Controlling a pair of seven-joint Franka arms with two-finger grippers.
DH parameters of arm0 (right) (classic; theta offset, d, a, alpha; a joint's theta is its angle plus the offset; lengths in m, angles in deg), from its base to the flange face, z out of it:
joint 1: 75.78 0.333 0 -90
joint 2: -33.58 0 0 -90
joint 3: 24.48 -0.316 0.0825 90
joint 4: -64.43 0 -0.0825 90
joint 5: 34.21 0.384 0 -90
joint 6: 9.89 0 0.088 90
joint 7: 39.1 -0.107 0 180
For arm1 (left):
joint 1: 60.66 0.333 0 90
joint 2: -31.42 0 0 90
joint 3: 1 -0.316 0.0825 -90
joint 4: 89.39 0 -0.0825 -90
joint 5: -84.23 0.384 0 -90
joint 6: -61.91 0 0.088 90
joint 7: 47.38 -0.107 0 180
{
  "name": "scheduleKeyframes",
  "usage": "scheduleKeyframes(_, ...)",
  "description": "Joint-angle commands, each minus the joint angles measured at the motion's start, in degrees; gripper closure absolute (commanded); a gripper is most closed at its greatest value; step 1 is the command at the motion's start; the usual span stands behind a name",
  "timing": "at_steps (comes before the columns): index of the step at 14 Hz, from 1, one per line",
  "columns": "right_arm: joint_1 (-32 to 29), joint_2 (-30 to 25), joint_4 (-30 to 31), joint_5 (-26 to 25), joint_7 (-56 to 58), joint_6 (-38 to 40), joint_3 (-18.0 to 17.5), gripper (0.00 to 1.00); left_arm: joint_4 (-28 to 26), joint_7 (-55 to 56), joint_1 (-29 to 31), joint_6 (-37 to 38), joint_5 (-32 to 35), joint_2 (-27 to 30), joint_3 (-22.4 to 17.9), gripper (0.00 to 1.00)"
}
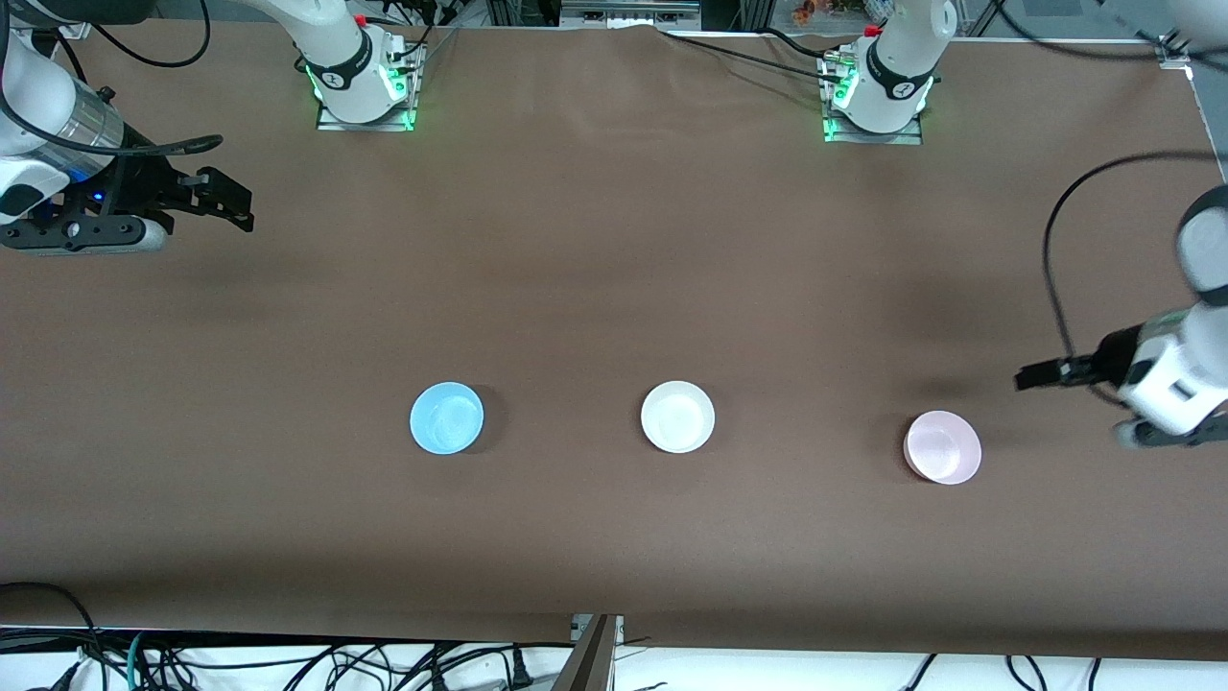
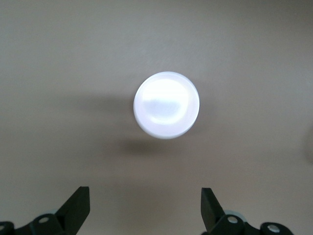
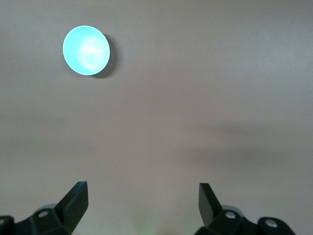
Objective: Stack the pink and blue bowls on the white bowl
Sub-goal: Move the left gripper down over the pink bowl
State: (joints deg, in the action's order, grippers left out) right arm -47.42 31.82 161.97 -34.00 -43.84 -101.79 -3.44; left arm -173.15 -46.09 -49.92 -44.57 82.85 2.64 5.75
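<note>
Currently, nothing is stacked: the blue bowl is lying toward the right arm's end from the white bowl, the pink bowl toward the left arm's. Risk: thin rims may be slipping from a shallow pinch. The right gripper and left gripper are hovering aloft, fingers spread, empty.

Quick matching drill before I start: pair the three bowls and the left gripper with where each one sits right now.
1. blue bowl
2. white bowl
3. pink bowl
4. left gripper

A. between the other two bowls
B. open, up in the air, beside the pink bowl
C. toward the right arm's end of the table
D. toward the left arm's end, nearest the front camera

Pairs: 1-C, 2-A, 3-D, 4-B
</note>
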Motion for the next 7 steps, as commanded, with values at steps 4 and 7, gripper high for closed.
scheduleKeyframes(4, 0.0, -0.1, -0.3, 0.9, -0.9, -0.2, 0.0, 0.00, 1.7, -0.9, -0.3, -13.2, 6.9, -12.4, 0.1, 0.00)
scheduleKeyframes(7, 0.0, -0.2, -0.3, 0.9, -0.9, -0.2, 0.0, 0.00, 1.1, -1.2, 0.4, -16.5, 7.1, -15.7, -0.2, 0.00)
